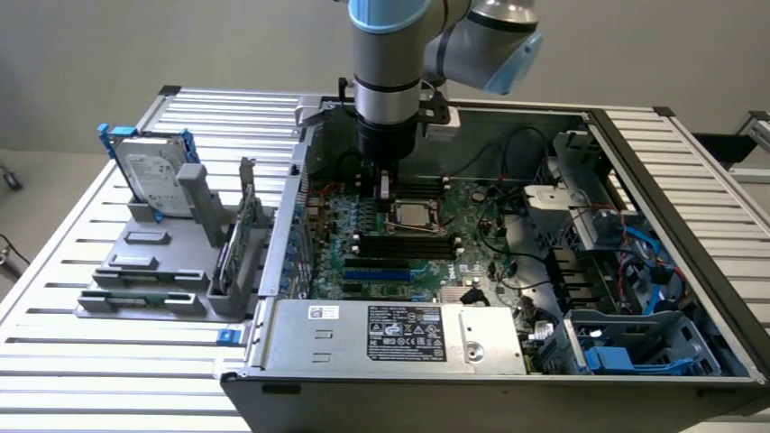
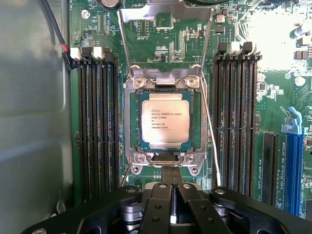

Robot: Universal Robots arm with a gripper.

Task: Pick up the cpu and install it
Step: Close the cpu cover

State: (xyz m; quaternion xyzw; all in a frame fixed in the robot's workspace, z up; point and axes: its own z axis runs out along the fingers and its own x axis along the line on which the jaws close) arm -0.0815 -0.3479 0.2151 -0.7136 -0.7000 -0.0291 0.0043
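Slatted metal table (image 1: pixel 72 298) carries an open computer case (image 1: pixel 361 397), and we see the arm reach down into it over the green motherboard (image 1: pixel 481 244). The cpu (image 2: pixel 165 121) lies flat in its socket (image 2: pixel 130 122), silver lettered top up, between two banks of black memory slots (image 2: pixel 97 122). The socket's load plate (image 2: pixel 165 14) stands tilted open on the side away from the gripper (image 2: pixel 171 173). Its fingers are pressed together, holding nothing, just beside the socket's edge; we cannot tell whether they touch it. On the exterior view's left, a hard drive (image 1: pixel 154 176) stands upright in a grey holder (image 1: pixel 144 271).
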